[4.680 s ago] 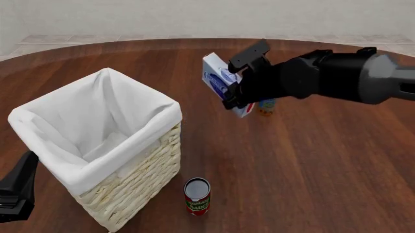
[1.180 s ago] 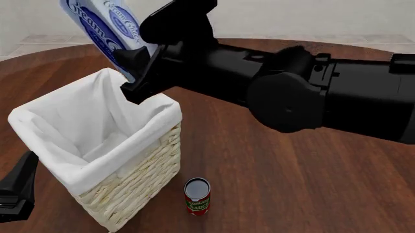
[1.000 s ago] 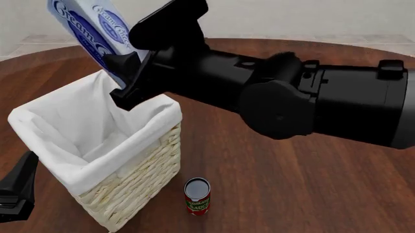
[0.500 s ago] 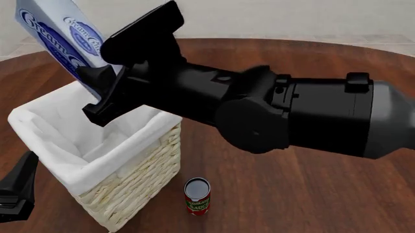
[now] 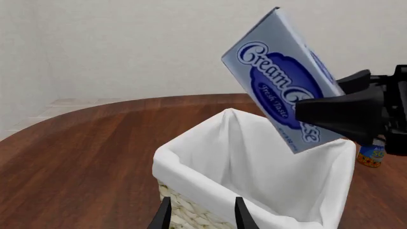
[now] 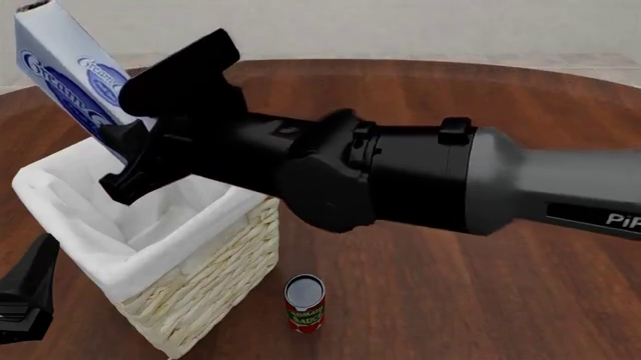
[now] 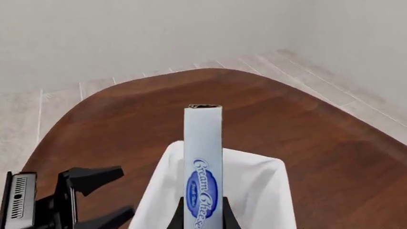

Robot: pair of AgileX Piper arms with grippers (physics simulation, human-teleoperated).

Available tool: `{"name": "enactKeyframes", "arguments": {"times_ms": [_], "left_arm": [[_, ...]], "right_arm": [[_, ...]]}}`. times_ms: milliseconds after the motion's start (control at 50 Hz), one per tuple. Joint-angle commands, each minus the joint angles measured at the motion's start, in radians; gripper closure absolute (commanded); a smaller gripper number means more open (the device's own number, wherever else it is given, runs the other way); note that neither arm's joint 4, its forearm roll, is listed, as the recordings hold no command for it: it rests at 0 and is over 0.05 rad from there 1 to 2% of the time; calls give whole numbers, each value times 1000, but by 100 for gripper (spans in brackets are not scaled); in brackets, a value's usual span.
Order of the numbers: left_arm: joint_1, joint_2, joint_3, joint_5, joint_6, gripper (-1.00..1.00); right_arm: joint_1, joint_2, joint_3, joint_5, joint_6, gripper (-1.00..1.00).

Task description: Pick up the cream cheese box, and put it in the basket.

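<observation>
The right hand (image 6: 118, 146) pinches the cream cheese box (image 6: 62, 82) by its lower end, holding it tilted at upper left of the front view, above the basket (image 6: 195, 255), presumably so a release drops it inside; the right arm stretches across the frame; the left hand (image 5: 202, 214) sits spread, idle near the basket's side.

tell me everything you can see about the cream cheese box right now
The cream cheese box is a flat rectangular carton, pale blue-white, with a dark blue cloud-shaped logo and white "Cream Cheese" script; "Fresh Taste" is printed below. It is tilted, one end raised, in the air above the basket and its white liner, touching neither. The right gripper clamps its lower end, a finger on each broad face. Its narrow edge also bears the logo. The top end looks dark.
</observation>
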Motion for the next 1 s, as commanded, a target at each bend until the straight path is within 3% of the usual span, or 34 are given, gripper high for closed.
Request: {"name": "enactKeyframes", "arguments": {"times_ms": [20,1000], "left_arm": [[-1,0,0,0,0,-100],[-1,0,0,0,0,-100]], "right_arm": [[-27,73,-90,43,31,100],[-66,210,-215,88,60,100]]}}
